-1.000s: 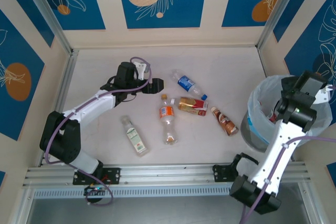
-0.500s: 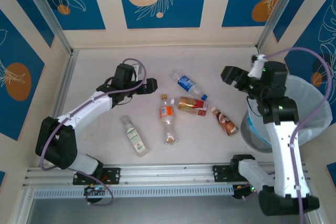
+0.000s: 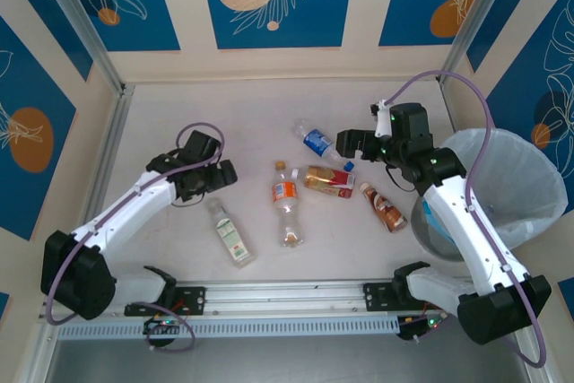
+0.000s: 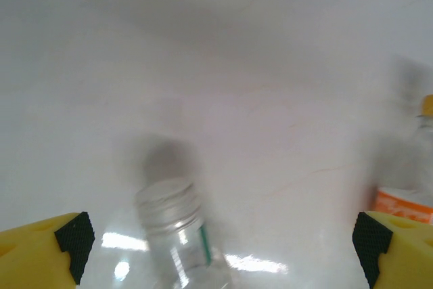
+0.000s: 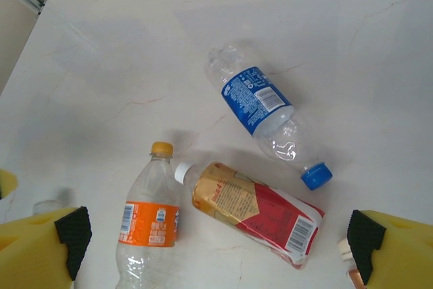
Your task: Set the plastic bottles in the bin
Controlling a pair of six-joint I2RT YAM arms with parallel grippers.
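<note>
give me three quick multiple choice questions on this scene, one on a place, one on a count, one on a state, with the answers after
1. Where does the bin stand?
A) at the right side of the table
B) in the far left corner
C) between the arm bases

2. How many bottles lie on the table in the top view?
A) three
B) five
C) eight

3. How is the left pincer?
A) shut on a bottle
B) shut on nothing
C) open

Answers:
1 A, the bag-lined bin sits at the right side.
2 B, there are blue-label, red-label, orange-label, brown and green-label bottles.
3 C, its yellow fingers stand wide apart either side of a bottle cap.
</note>
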